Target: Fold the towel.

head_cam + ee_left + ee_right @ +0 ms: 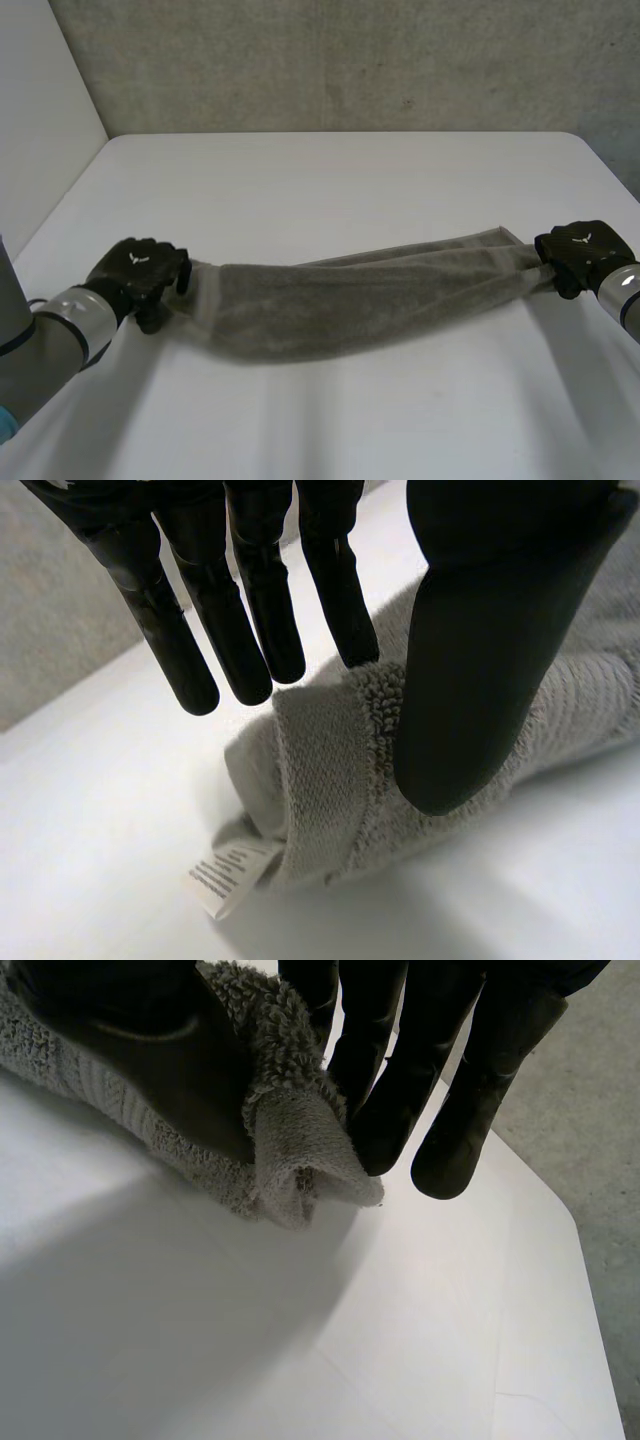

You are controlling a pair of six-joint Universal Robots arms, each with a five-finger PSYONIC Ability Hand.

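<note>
A grey towel (360, 300) is bunched into a long strip that sags between my two hands, just above the white table (330, 180). My left hand (135, 270) holds its left end. In the left wrist view the thumb (470, 660) lies over the towel (330, 780), pinching it against the straight fingers (255, 610) behind, and a white label (225, 875) hangs from the end. My right hand (585, 250) holds the right end. In the right wrist view the fingers (400, 1080) and thumb pinch a folded corner of the towel (290, 1150).
A grey wall (350, 60) stands behind the table, and a pale wall (40, 120) runs along its left side. The table's right edge (590, 1260) lies close beside my right hand, with grey floor beyond it.
</note>
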